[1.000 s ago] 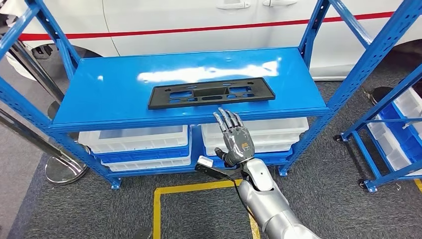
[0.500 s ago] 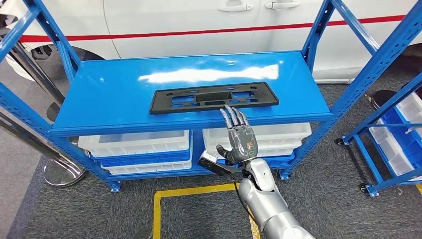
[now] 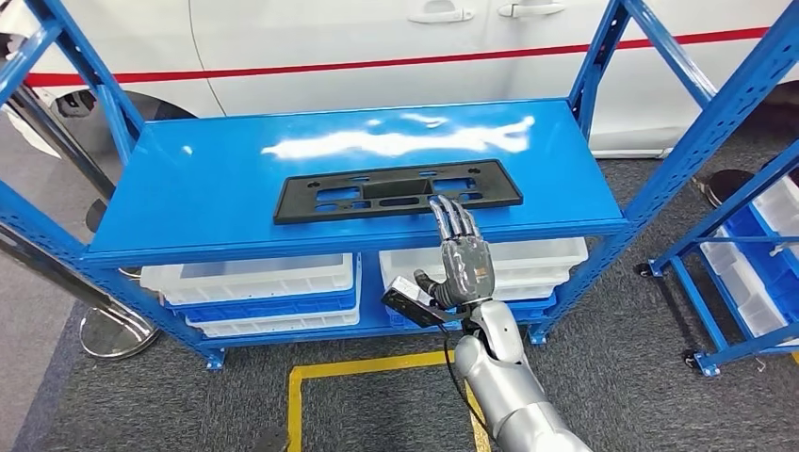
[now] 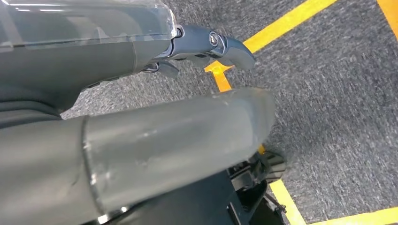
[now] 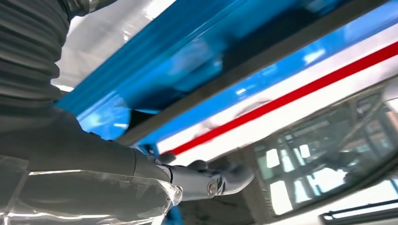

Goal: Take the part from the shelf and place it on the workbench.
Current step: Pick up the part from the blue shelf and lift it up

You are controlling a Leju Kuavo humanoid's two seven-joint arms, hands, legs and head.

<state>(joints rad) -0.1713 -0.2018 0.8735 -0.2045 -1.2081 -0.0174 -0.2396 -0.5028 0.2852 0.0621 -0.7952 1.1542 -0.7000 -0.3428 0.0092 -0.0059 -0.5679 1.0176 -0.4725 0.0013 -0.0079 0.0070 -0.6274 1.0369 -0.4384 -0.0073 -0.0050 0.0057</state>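
- On the top board of the blue shelf (image 3: 207, 202), near its front edge and a little right of the middle, lies the black part (image 3: 396, 191). It is a flat, long plate with several cut-out windows, and it rests flat on the board.
- Its long axis runs from side to side, almost parallel to the front edge of the shelf, with the right end a little further from the robot than the left end.
- From below on the right side comes the right hand (image 3: 462, 254). It is raised with fingers straight and apart, and it holds nothing.
- The tips of its fingers (image 3: 452, 215) reach the front edge of the part, toward its right half. From the head view I cannot tell whether they already touch it or only hang just over it.
- So the part lies straight ahead of this hand, and its long side stands across the direction of the reach. I judge the hand must go a little further forward and close over the near long edge, not over an end.
- The left hand (image 4: 141, 140) hangs low over grey carpet with yellow lines, far from the shelf. Whether its fingers are spread or curled, I cannot tell.
- The right arm is clearly the nearer one, so the taking seems to be its work.
- The workbench is not to be seen, so the placing step is not yet near.
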